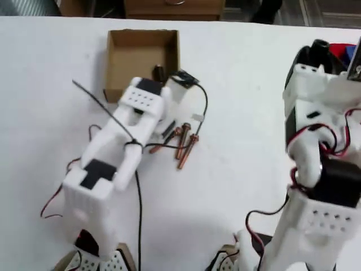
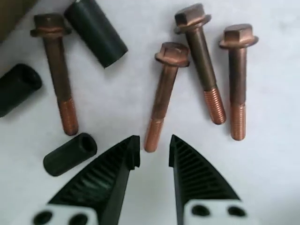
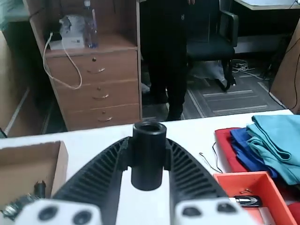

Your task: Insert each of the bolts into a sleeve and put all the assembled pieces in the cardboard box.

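Several copper bolts (image 2: 164, 93) lie on the white table beside three black sleeves (image 2: 96, 33). My left gripper (image 2: 153, 151) is open just above them, the threaded tip of the middle bolt lying between its fingertips. In the high view the left arm (image 1: 141, 107) leans over the bolts (image 1: 183, 144), next to the cardboard box (image 1: 141, 56). My right gripper (image 3: 149, 145) is shut on an upright black sleeve (image 3: 149, 154), held high at the table's right side (image 1: 320, 48).
A small dark piece (image 1: 159, 72) lies in the box near its right wall. An orange tray (image 3: 253, 187) and folded blue and teal cloths (image 3: 267, 136) sit at the far right. Wooden drawers (image 3: 93, 89) stand beyond the table.
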{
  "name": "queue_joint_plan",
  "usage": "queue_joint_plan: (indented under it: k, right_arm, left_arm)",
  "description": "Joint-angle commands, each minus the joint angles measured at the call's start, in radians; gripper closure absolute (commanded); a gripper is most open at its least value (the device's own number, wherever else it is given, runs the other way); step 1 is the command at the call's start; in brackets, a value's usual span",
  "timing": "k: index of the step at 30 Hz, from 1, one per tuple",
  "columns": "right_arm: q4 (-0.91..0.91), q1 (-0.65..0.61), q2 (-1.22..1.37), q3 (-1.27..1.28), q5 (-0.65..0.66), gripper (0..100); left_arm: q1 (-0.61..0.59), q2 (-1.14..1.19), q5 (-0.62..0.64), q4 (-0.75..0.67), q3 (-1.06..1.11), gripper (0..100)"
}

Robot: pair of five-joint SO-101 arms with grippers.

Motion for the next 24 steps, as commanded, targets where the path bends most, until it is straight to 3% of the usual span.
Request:
queue_joint_plan:
  k: [1,24]
  right_arm:
    - [-0.045,0.004,0.036,-0.006,-0.023,97.6]
    - [-0.067,0.002,0.101,-0.009,-0.029,97.6]
  left_arm:
    - [0.028,0.037,0.005,0.008,-0.105,87]
    - [0.037,0.394,0.008,0.008,-0.446,87]
